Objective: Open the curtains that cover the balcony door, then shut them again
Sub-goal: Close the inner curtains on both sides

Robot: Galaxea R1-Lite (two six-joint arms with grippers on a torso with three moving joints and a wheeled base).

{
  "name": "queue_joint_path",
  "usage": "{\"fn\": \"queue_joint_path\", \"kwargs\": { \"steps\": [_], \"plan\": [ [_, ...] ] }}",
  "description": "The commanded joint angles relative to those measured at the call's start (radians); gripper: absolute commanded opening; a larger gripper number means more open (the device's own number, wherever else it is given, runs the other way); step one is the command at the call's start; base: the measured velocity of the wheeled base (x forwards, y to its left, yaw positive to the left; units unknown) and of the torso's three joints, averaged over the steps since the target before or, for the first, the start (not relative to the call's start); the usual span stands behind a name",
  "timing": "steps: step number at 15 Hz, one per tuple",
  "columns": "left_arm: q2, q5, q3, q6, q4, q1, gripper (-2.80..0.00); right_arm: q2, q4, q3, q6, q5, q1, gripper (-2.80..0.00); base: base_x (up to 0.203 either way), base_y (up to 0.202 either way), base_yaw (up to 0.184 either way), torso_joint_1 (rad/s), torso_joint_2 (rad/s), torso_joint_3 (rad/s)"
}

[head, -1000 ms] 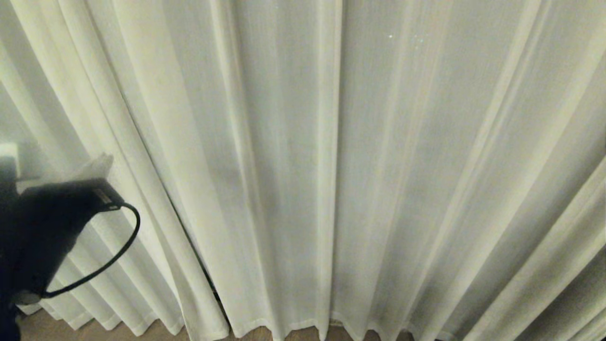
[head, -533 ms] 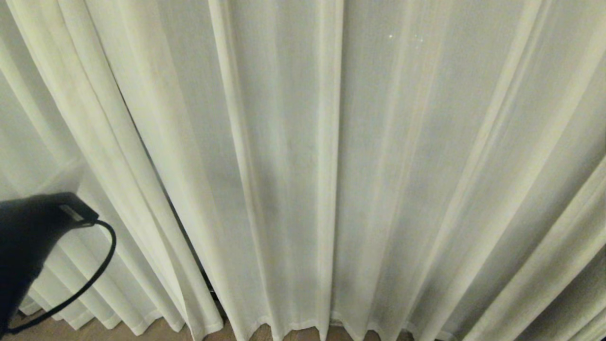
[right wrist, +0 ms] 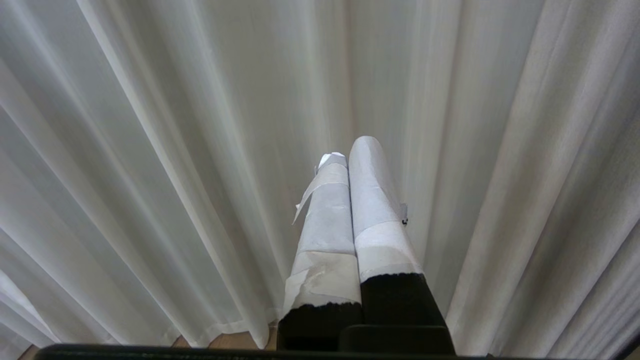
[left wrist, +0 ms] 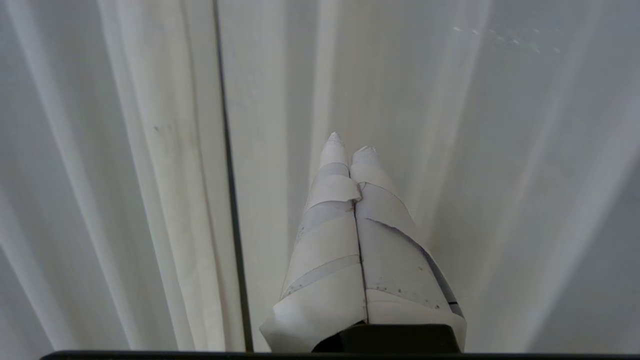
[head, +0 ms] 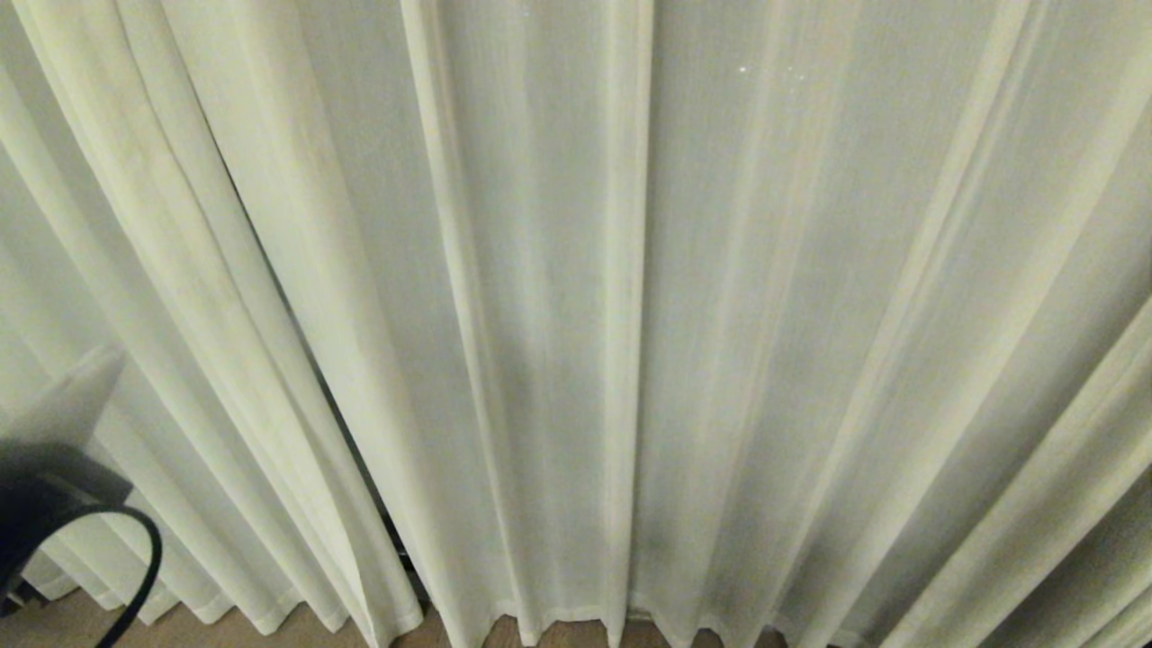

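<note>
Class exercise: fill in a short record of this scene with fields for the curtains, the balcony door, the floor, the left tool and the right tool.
curtains: cream-white pleated panels hanging drawn across the whole head view, hems near the floor
balcony door: not visible; only a thin dark gap between two panels
floor: brown strip below the hems
left tool: shut, holding nothing, pointing at the fabric beside the dark gap; its arm at the head view's lower left corner
right tool: shut, holding nothing, pointing at the pleats
</note>
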Motion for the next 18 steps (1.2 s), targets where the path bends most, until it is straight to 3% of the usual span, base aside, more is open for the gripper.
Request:
{"fn": "queue_joint_path", "kwargs": {
  "steps": [1,6,11,14,16,17,18],
  "plan": [
    [-0.213,-0.033,0.002,-0.001,0.193,0.006,-2.80,0.001,-0.001,0.000,0.000,-0.001,0.000,-2.80,0.000,0.000,0.000,0.000,0.00,0.000],
    [-0.669,-0.074,0.002,-0.001,0.854,-0.007,-2.80,0.001,-0.001,0.000,0.000,-0.001,0.000,-2.80,0.000,0.000,0.000,0.000,0.00,0.000],
    [-0.946,-0.074,0.000,-0.009,1.280,-0.035,-2.80,0.001,-0.001,0.000,0.000,-0.001,0.000,-2.80,0.000,0.000,0.000,0.000,0.00,0.000],
    [-1.040,-0.019,-0.003,-0.083,1.323,-0.030,-2.80,0.001,-0.001,0.000,0.000,-0.001,0.001,-2.80,0.000,0.000,0.000,0.000,0.00,0.000],
    [-1.132,-0.005,-0.001,-0.173,1.324,-0.028,-2.80,0.001,-0.001,0.000,0.000,-0.001,0.000,-2.80,0.000,0.000,0.000,0.000,0.00,0.000],
    [-1.145,0.001,0.000,-0.193,1.322,-0.027,-2.80,0.001,-0.001,0.000,0.001,-0.001,0.000,-2.80,0.000,0.000,0.000,0.000,0.00,0.000],
    [-1.145,0.000,0.000,-0.168,1.321,-0.027,-2.80,0.001,-0.001,0.000,0.001,-0.001,0.001,-2.80,0.000,0.000,0.000,0.000,0.00,0.000]
  ]
}}
